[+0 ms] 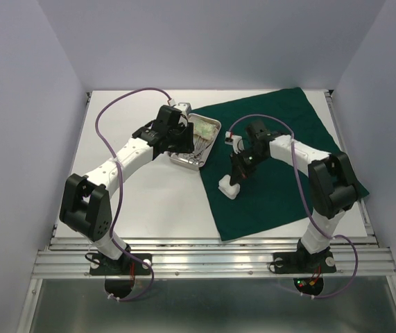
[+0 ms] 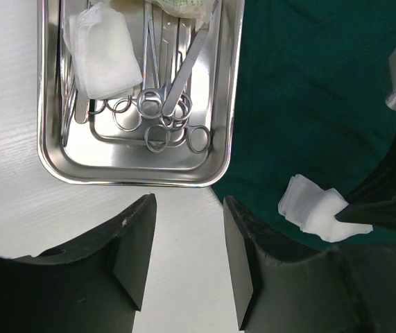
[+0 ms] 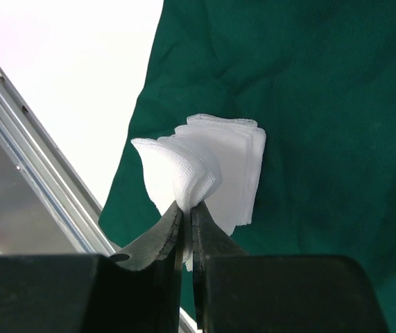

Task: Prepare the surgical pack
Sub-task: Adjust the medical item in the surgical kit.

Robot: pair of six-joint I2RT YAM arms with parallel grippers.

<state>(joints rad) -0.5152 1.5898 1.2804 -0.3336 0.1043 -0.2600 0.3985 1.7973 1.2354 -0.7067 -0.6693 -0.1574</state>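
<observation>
Drape: one dark green drape (image 1: pixel 267 201), spread over the right half of the white worktop (image 1: pixel 156 201).
Tray: one steel tray (image 2: pixel 114 179) on the worktop, at the drape's left edge.
Forceps: several ring-handled forceps (image 2: pixel 157 104) overlapping in the tray; the exact count is unclear.
Gauze: one loose pad (image 2: pixel 100 52) in the tray and one gauze stack (image 3: pixel 239 159) on the drape; its layers cannot be counted.
Packet: one pale packet (image 2: pixel 184 5) at the tray's far end, mostly cut off.
Left: the left tool (image 2: pixel 187 250) is spread and holds nothing, above the worktop just beside the tray.
Right: the right tool (image 3: pixel 187 211) is pressed together, pinching the stack's top layer.

Your steel tray (image 2: pixel 135 182) sits at the edge of the green drape (image 1: pixel 288 159), holding forceps (image 2: pixel 157 104) and one gauze pad (image 2: pixel 100 52). A gauze stack (image 3: pixel 236 163) lies on the drape, top pad curled up.
</observation>
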